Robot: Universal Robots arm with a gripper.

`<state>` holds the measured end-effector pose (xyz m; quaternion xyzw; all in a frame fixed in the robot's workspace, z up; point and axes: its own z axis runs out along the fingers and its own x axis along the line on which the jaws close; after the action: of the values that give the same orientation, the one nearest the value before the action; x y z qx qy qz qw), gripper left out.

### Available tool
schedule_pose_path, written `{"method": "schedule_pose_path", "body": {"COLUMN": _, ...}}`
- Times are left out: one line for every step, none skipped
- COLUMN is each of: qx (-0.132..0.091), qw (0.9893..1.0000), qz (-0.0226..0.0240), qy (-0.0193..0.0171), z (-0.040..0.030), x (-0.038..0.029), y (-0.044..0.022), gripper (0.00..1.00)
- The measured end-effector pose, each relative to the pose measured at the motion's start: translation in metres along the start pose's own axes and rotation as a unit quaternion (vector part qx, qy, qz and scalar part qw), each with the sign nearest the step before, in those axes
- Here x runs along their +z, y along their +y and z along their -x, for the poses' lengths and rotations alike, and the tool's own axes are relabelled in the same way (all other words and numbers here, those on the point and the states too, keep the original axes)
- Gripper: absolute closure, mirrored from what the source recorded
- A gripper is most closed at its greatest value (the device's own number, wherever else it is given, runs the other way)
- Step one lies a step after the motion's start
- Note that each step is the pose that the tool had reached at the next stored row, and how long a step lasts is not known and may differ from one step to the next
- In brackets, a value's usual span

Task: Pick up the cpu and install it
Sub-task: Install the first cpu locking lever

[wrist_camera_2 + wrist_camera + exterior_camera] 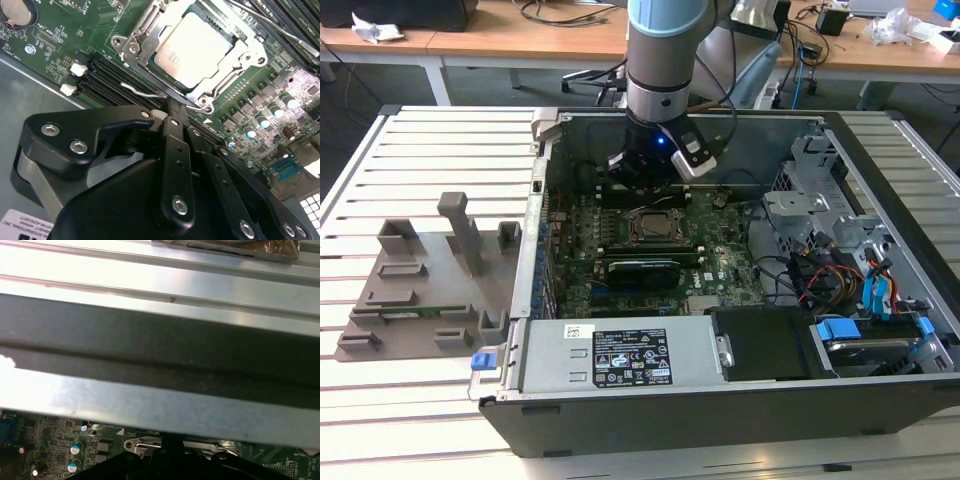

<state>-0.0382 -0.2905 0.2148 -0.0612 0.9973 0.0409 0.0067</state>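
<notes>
The cpu [197, 47] is lying flat inside the socket frame [145, 22], its pale silver top facing up and the metal frame ringing it on all sides. In the exterior view the same chip [651, 224] is sitting near the middle of the motherboard [720, 262], inside the open computer case [740, 410].

The gripper [175, 107] is hanging just off the socket's edge, at about 6 o'clock from the chip in the second wrist view. Its dark fingers [176, 145] are coming together to a narrow tip close beside the frame's rim and the thin wire lever [142, 91], and nothing is showing between them; whether the tip is touching the frame I cannot tell. In the exterior view the gripper [645, 185] is hovering at roughly 12 o'clock from the chip, under the arm [665, 60], with a small blue light glowing on the wrist.

Black memory slots [112, 80] are running alongside the socket. At 6 o'clock from the chip in the exterior view, a long black card [642, 270] is standing across the board, and farther that way the grey power supply box [620, 355] is lying. At 9 o'clock, outside the case, a grey fixture tray [420, 290] is resting on the slatted table [440, 140].
</notes>
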Motion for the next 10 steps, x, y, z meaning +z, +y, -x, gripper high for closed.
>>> {"method": "schedule_pose_path", "body": {"qx": 0.000, "qw": 1.0000, "qz": 0.0001, "qy": 0.0009, "z": 0.0012, "x": 0.0005, "y": -0.0002, "gripper": 0.89}}
{"method": "schedule_pose_path", "body": {"qx": 0.000, "qw": 1.0000, "qz": 0.0002, "qy": 0.0016, "z": 0.0021, "x": 0.0009, "y": -0.0003, "gripper": 0.89}}
{"method": "schedule_pose_path", "body": {"qx": 0.000, "qw": 1.0000, "qz": 0.0004, "qy": 0.0031, "z": 0.0038, "x": 0.0019, "y": -0.0007, "gripper": 0.89}}
{"method": "schedule_pose_path", "body": {"qx": 0.000, "qw": 1.0000, "qz": 0.0006, "qy": 0.0053, "z": 0.0063, "x": 0.0034, "y": -0.0011, "gripper": 0.89}}
{"method": "schedule_pose_path", "body": {"qx": 0.001, "qw": 1.0000, "qz": 0.0008, "qy": 0.0066, "z": 0.0079, "x": 0.0043, "y": -0.0014, "gripper": 0.89}}
{"method": "schedule_pose_path", "body": {"qx": 0.001, "qw": 1.0000, "qz": 0.0009, "qy": 0.0074, "z": 0.0089, "x": 0.0050, "y": -0.0015, "gripper": 0.89}}
{"method": "schedule_pose_path", "body": {"qx": 0.001, "qw": 1.0000, "qz": 0.0010, "qy": 0.0082, "z": 0.0098, "x": 0.0059, "y": -0.0017, "gripper": 0.89}}
{"method": "schedule_pose_path", "body": {"qx": 0.001, "qw": 1.0000, "qz": 0.0010, "qy": 0.0085, "z": 0.0102, "x": 0.0064, "y": -0.0018, "gripper": 0.89}}
{"method": "schedule_pose_path", "body": {"qx": 0.001, "qw": 1.0000, "qz": 0.0010, "qy": 0.0087, "z": 0.0106, "x": 0.0067, "y": -0.0019, "gripper": 0.89}}
{"method": "schedule_pose_path", "body": {"qx": 0.001, "qw": 1.0000, "qz": 0.0010, "qy": 0.0088, "z": 0.0110, "x": 0.0068, "y": -0.0022, "gripper": 0.89}}
